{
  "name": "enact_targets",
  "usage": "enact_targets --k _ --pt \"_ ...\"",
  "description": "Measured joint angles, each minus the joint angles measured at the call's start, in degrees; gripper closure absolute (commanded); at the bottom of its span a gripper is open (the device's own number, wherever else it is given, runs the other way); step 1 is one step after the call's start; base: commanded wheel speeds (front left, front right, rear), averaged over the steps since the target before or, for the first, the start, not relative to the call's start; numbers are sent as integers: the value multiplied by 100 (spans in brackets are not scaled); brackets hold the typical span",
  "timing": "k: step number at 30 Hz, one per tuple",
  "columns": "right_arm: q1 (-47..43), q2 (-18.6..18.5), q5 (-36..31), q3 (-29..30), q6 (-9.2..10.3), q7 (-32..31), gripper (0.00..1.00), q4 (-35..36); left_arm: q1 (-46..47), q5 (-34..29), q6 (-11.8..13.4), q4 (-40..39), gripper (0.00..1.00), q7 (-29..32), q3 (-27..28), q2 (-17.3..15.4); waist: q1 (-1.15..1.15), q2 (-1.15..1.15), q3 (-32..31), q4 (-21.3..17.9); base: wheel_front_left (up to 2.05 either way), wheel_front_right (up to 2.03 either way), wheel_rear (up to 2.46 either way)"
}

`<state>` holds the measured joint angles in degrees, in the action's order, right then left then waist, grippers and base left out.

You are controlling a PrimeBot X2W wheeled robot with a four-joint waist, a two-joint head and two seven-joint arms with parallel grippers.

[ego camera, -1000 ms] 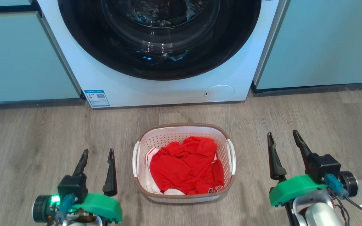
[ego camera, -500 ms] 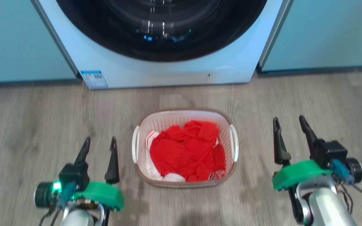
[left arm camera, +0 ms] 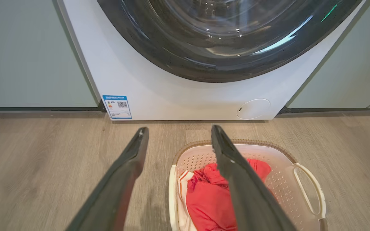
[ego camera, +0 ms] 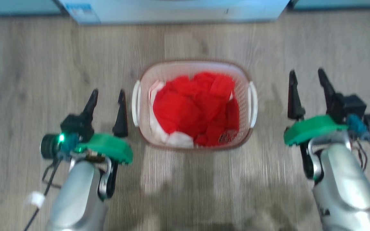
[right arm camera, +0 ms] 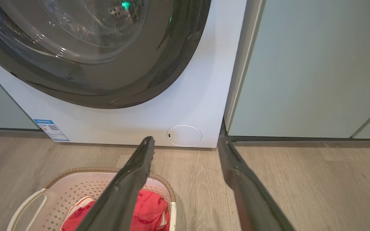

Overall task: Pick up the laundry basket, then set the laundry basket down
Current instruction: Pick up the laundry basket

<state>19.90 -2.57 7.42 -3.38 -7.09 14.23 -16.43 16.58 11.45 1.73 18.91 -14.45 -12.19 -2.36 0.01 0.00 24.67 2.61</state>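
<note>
Laundry basket — upright, long axis left–right.

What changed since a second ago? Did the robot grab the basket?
Not yet. The camera tipped down, so the washing machine slid up the picture. The left gripper looks slightly nearer the laundry basket. Unchanged: it and the right gripper are open and empty; the basket sits on the floor, red clothes inside.
</note>
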Motion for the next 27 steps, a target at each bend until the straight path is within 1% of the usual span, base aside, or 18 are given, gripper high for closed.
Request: enact_targets --k 7,14,20,27 --pt "800 -23 -148 131 1 1 0 -364 929 285 -16 446 0 -1 -261 37 1 0 1027 105 0 0 0" --pt "1268 -77 -196 155 1 1 0 -888 1553 594 -21 916 0 -1 -495 56 1 0 1899 218 0 0 0" --pt "1522 -87 -243 166 0 1 0 -1103 1901 742 -78 1308 0 -1 -708 62 0 0 2432 290 0 0 0" --pt "1736 -91 -292 190 1 2 0 -1329 2287 891 -177 1723 0 -1 -872 68 -1 0 2858 368 0 0 0"
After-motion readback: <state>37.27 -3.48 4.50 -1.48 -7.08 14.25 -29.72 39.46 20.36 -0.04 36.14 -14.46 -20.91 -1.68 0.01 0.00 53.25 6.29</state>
